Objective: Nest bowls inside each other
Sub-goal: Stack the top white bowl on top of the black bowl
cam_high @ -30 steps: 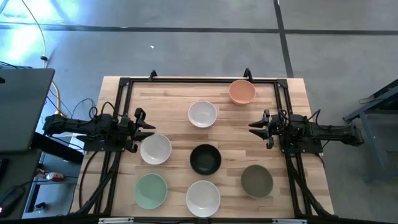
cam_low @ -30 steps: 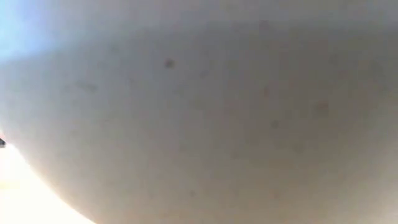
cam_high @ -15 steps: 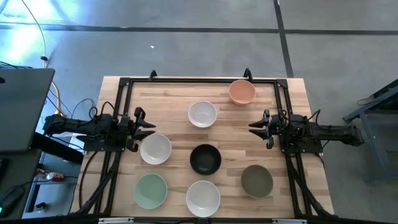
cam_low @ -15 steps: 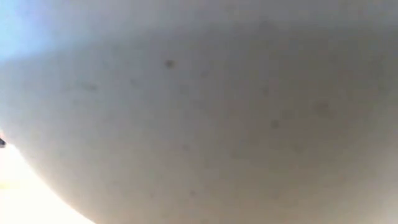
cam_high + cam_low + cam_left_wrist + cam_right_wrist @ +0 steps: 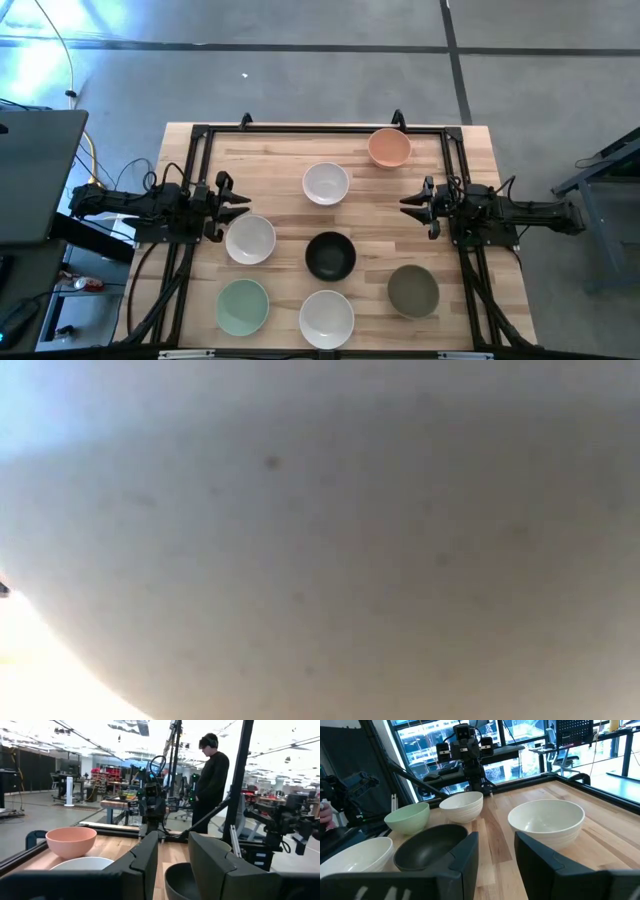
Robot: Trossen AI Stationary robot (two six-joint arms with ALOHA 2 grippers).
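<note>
Seven bowls stand upright on their bases on the wooden table: peach-orange bowl (image 5: 389,148) at the far edge, white bowl (image 5: 326,184), white bowl (image 5: 250,240), black bowl (image 5: 330,256) in the middle, mint bowl (image 5: 243,306), white bowl (image 5: 327,318) at the near edge, olive bowl (image 5: 413,291). My left gripper (image 5: 243,207) hovers open at the table's left, just beyond the left white bowl. My right gripper (image 5: 406,205) hovers open at the right, facing the middle. In the wrist views the left gripper (image 5: 172,865) and right gripper (image 5: 495,855) hold nothing.
A black metal frame (image 5: 320,128) runs along the table's far and side edges. The near white bowl's wall (image 5: 320,560) fills the low view. A person (image 5: 210,780) stands beyond the table's right side. Bare wood lies between the two grippers.
</note>
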